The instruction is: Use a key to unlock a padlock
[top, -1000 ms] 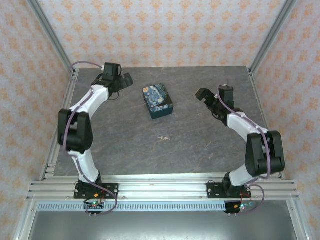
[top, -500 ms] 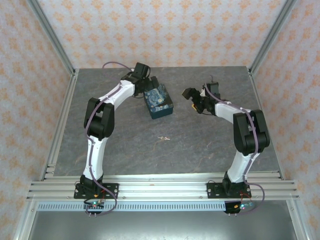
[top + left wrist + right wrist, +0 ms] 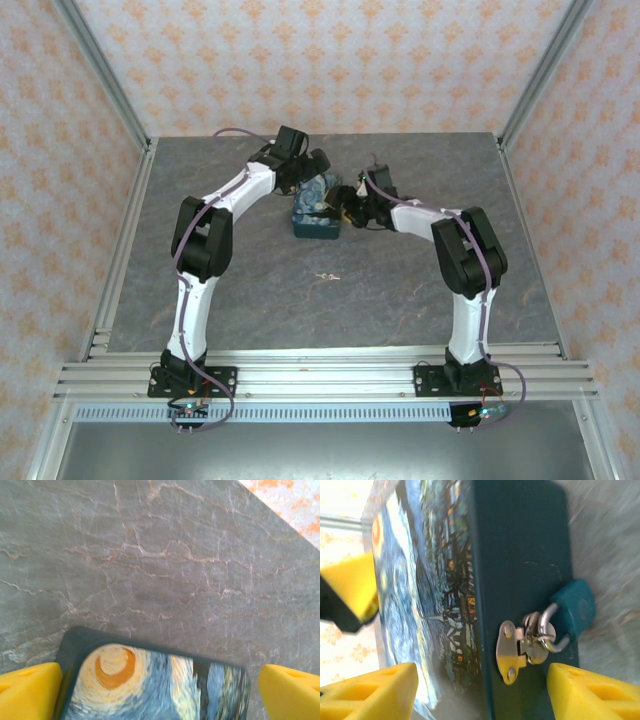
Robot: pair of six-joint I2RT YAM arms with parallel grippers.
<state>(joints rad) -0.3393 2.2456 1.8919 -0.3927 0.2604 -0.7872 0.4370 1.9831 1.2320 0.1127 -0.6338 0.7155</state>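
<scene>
The dark-blue swirl-patterned box [image 3: 316, 214] stands at the table's back middle. On its side, the small blue padlock [image 3: 575, 607] hangs by its metal shackle from a silver hasp [image 3: 512, 650]. My right gripper [image 3: 482, 692] is open just in front of that side, with its yellow fingertips on either side of the box edge and the hasp, apart from both. It reaches the box from the right [image 3: 345, 207]. My left gripper [image 3: 160, 695] is open over the box lid [image 3: 150, 685] from the back left [image 3: 312, 178]. The tiny key [image 3: 326, 277] lies loose on the table nearer the front.
The grey stone tabletop [image 3: 250, 280] spreads around the box. Metal frame posts [image 3: 105, 90] and patterned walls close in the left, right and back. One yellow finger of the left gripper [image 3: 350, 587] shows past the lid in the right wrist view.
Both arms have swung in to the box, the left from the far-left corner and the right from the right side. The right jaws have narrowed somewhat. The key has not moved.
</scene>
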